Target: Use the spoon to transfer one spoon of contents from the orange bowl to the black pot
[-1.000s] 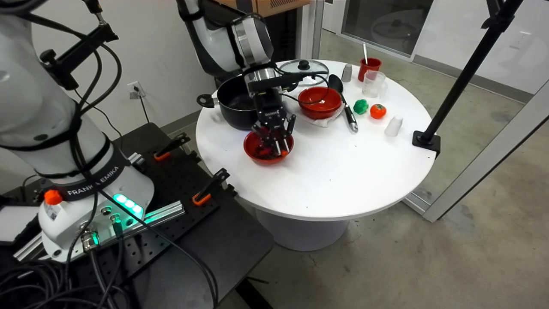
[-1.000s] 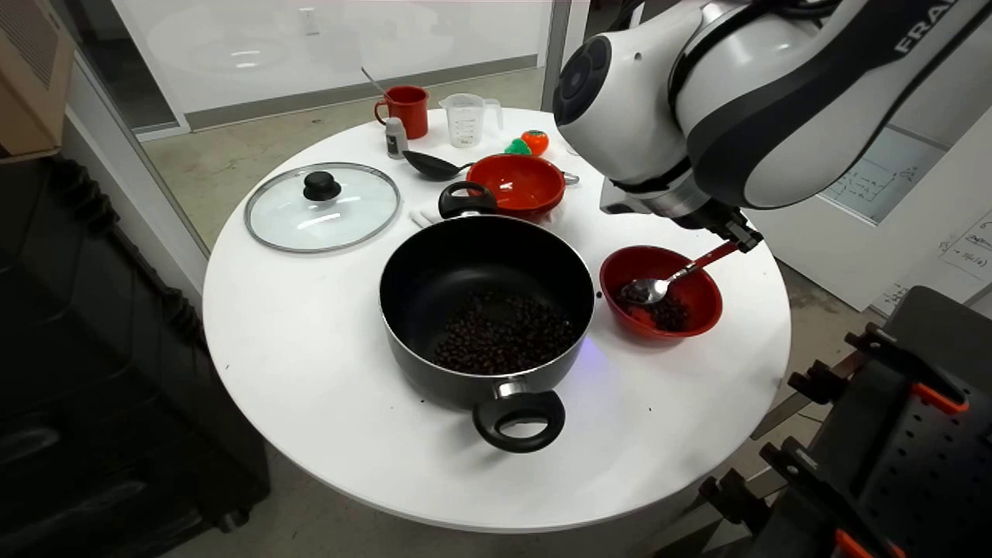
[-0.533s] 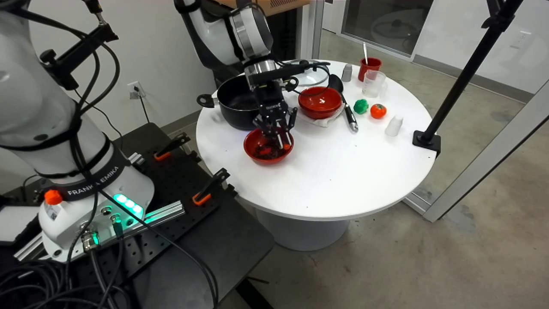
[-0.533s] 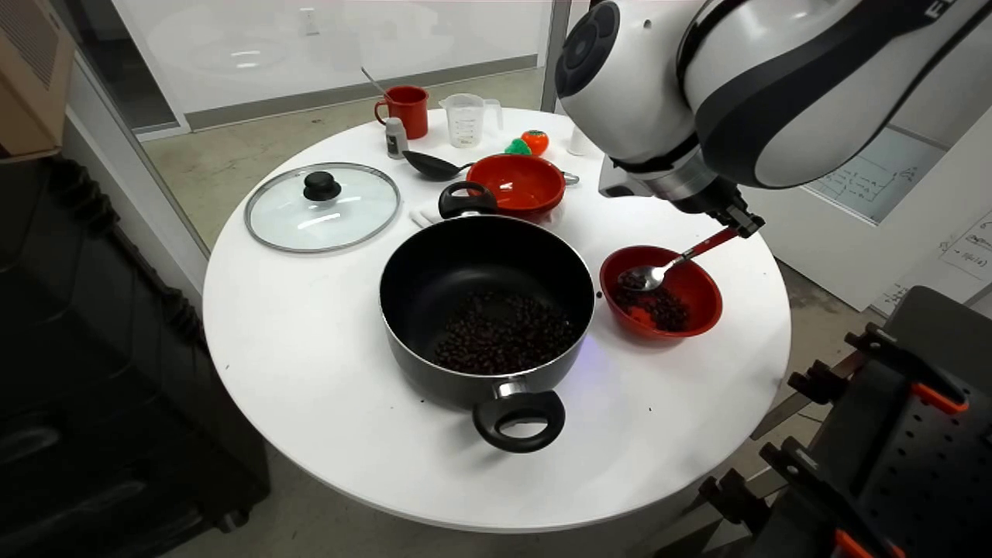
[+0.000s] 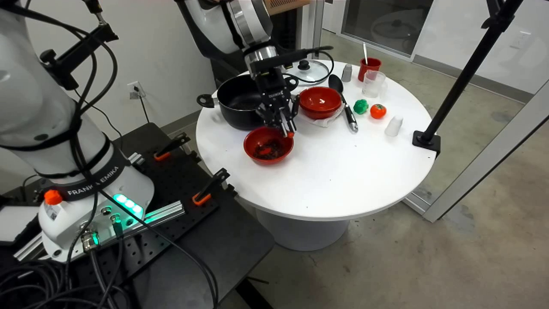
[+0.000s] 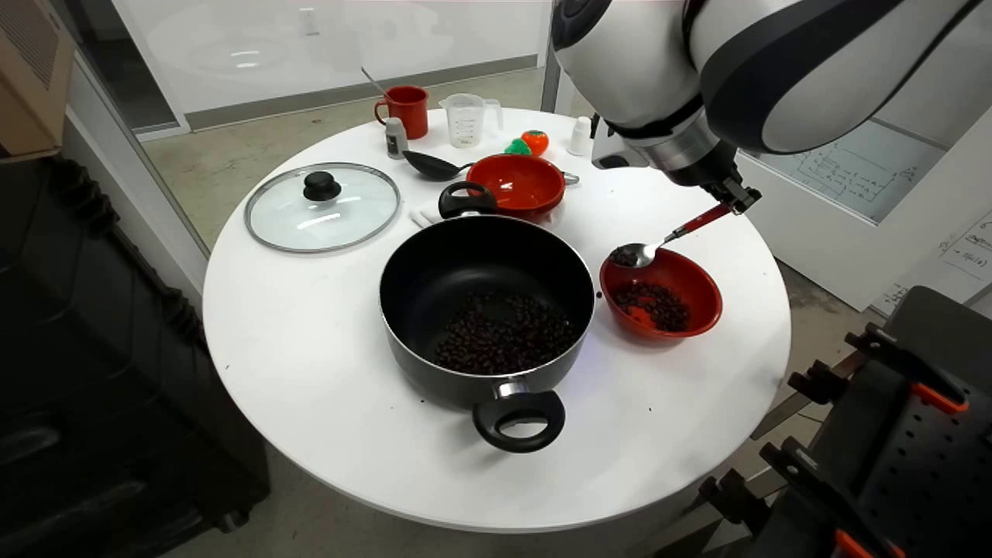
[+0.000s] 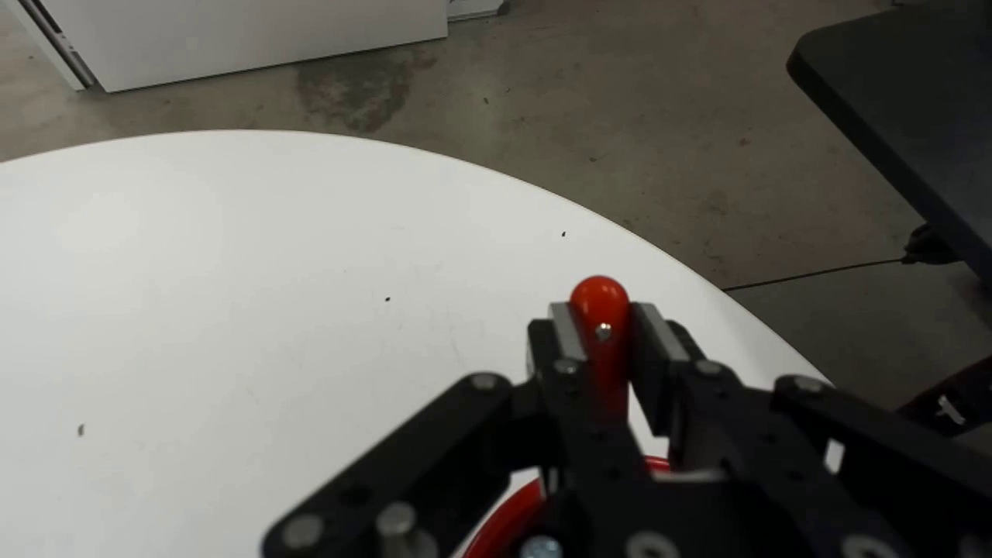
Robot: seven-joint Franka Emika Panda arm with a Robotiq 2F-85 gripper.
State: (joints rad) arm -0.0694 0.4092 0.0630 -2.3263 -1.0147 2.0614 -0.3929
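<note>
My gripper [image 6: 738, 200] is shut on the red handle of the spoon [image 6: 700, 222]. In the wrist view the jaws [image 7: 601, 333] pinch the handle, and its rounded end [image 7: 600, 293] sticks out. The spoon's metal scoop holds dark beans and is raised over the rim of the orange bowl [image 6: 692, 279], on the pot side. The scoop is hidden in the wrist view. Dark beans lie in the bowl, which also shows in an exterior view [image 5: 255, 139]. The black pot [image 6: 434, 378] stands beside the bowl with dark beans on its bottom; it also shows in an exterior view [image 5: 236, 116].
Brighter orange-red bowls [image 6: 511, 190] stand behind the pot, near its far handle. A glass lid [image 6: 325, 221] lies beside them. A black ladle [image 6: 430, 165], red mug [image 6: 409, 112], measuring cup [image 6: 465, 120], toy tomato [image 6: 535, 142] and shakers stand farther back.
My gripper has risen with the spoon. The scoop has come up out of the bowl's beans to above its rim, carrying beans. The bowl and pot have not moved.
</note>
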